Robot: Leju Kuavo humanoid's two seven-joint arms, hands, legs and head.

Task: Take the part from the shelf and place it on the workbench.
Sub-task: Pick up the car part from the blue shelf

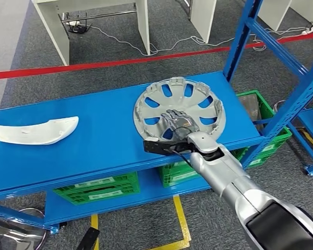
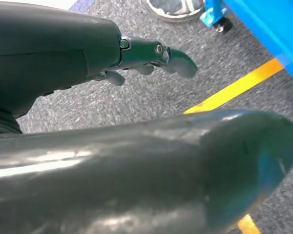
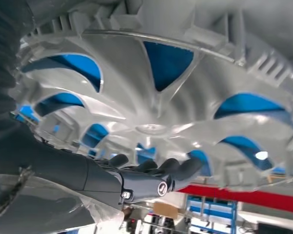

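An industrial workshop or parts warehouse: a blue steel shelving rack (image 1: 107,130) with bolted uprights stands on grey carpet tile, with green plastic storage crates (image 1: 97,187) labelled and stowed on its lower level. Car parts lie on the shelf, among them a silver wheel cover (image 1: 178,107) and a white moulded trim piece (image 1: 36,130). Red (image 1: 107,63) and yellow floor tape (image 1: 182,219) marks out zones, and white workbench legs (image 1: 52,31) and trailing cables show beyond.
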